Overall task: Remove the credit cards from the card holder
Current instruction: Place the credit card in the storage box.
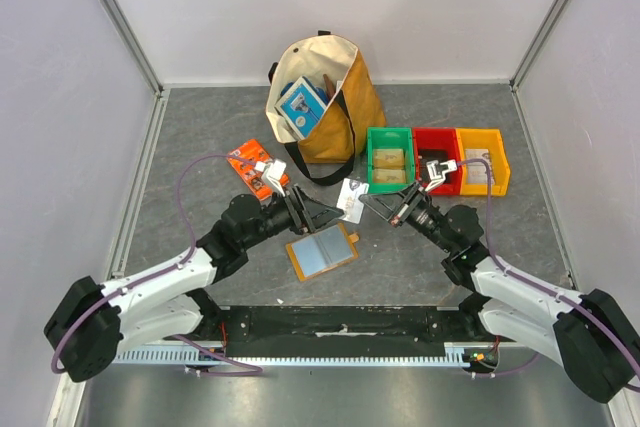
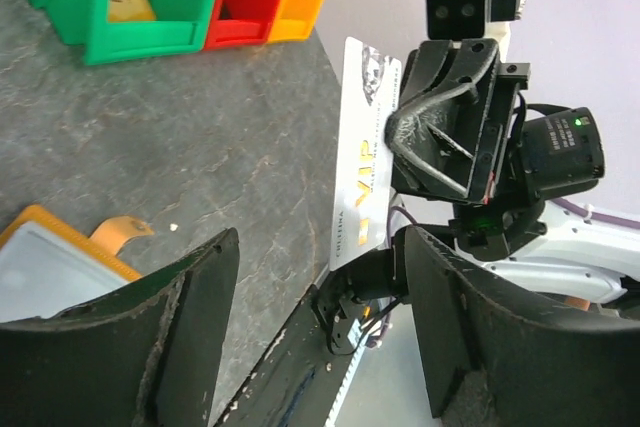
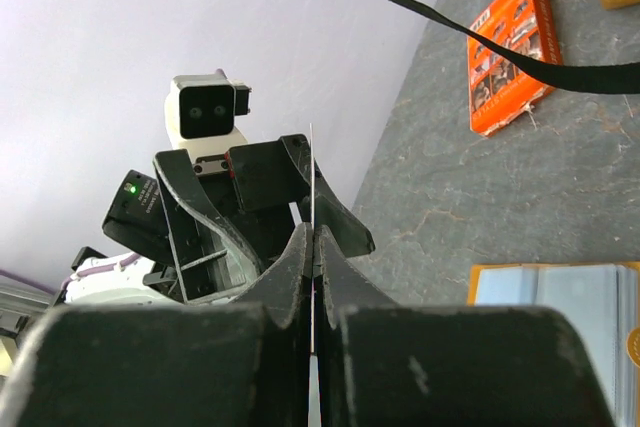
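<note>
Left gripper (image 2: 322, 244) gapes wide, empty, facing the white card (image 2: 365, 152). The card holder (image 1: 322, 252) lies open on the table (image 1: 190, 132) between the arms. Right gripper (image 3: 313, 239) pinches the card's edge. Get the left's grip square before the right releases.

In the right wrist view we see the white card (image 3: 311, 177) edge-on only. Its face is hidden, and its lower part is buried between the fingers (image 3: 285, 287) of the right gripper (image 3: 313, 237). In the left wrist view the card holder (image 2: 45, 262) is cut off by the frame edge and masked by a finger (image 2: 130, 347) of the left gripper (image 2: 320, 237). The card's finest print is too small for us to read.
</note>
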You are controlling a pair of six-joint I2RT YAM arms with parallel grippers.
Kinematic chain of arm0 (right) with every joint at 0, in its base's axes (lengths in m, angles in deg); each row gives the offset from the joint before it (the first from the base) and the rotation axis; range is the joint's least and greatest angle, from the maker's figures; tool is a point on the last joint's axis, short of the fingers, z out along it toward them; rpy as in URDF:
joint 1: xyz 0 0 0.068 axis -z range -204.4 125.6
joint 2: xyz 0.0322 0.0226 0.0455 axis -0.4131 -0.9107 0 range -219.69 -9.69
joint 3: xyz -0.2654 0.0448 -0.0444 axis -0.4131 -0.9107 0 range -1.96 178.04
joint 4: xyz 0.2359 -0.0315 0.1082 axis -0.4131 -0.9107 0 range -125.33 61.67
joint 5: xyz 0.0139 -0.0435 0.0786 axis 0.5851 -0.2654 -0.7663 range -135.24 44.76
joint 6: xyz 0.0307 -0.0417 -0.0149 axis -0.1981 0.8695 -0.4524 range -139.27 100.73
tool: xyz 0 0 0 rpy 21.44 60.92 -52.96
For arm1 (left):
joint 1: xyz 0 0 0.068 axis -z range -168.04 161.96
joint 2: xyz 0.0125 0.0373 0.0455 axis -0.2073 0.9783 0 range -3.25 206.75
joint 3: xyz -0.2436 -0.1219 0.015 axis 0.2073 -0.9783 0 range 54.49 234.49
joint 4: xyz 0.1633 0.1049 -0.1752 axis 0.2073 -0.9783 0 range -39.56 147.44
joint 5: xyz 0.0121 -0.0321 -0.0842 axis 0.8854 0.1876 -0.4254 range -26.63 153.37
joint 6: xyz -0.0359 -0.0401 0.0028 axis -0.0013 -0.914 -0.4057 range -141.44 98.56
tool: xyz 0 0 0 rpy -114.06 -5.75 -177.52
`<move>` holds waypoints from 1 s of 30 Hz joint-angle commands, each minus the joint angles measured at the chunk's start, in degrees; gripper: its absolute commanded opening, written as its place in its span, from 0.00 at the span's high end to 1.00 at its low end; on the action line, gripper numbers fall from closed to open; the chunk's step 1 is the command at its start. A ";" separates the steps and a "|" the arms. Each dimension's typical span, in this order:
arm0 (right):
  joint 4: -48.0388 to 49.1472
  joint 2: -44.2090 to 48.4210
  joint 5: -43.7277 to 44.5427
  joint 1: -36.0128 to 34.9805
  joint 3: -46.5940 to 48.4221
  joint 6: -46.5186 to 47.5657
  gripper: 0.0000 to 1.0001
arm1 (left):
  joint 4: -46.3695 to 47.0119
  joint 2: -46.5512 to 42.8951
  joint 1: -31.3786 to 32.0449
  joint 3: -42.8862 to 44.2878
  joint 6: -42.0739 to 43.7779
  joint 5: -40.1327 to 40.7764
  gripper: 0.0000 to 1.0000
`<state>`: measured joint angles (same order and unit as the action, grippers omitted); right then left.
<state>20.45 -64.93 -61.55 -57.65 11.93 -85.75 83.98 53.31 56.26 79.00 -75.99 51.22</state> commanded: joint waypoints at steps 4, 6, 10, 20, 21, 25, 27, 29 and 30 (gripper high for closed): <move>8.00 -0.57 2.08 -0.85 -1.41 -1.20 1.00 | 8.87 2.94 1.50 2.82 -0.39 -1.48 0.34; 8.79 -0.83 2.25 -0.93 -1.76 -1.46 1.00 | 10.10 3.65 1.85 2.73 -0.83 -1.66 0.41; 10.46 -1.53 2.08 -1.28 -2.20 -1.73 1.00 | 11.25 5.14 1.94 3.52 -1.00 -2.62 0.61; 1.45 3.29 0.50 -0.85 -0.98 5.63 0.49 | -4.98 0.67 -1.65 7.74 10.23 -8.06 0.98; -2.07 4.78 -0.11 -0.59 0.07 7.66 0.45 | -7.97 -0.38 -3.15 8.61 11.99 -9.73 0.98; -17.18 9.36 -3.80 0.73 5.61 19.94 0.32 | -22.99 -2.33 -8.51 14.14 20.16 -20.96 0.98; -25.00 10.50 -6.96 0.91 10.43 26.98 0.29 | -30.28 -2.50 -9.31 18.01 25.16 -24.75 0.98; -30.55 10.16 -10.82 1.00 14.04 33.14 0.28 | -36.01 -2.07 -9.31 20.65 29.65 -28.88 0.98; -32.41 9.63 -12.84 1.00 15.63 35.78 0.28 | -38.82 -1.63 -9.31 22.75 31.41 -30.99 0.98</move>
<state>1.43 -55.57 -66.19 -56.78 19.64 -65.93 60.59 51.99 47.08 95.13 -57.61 32.67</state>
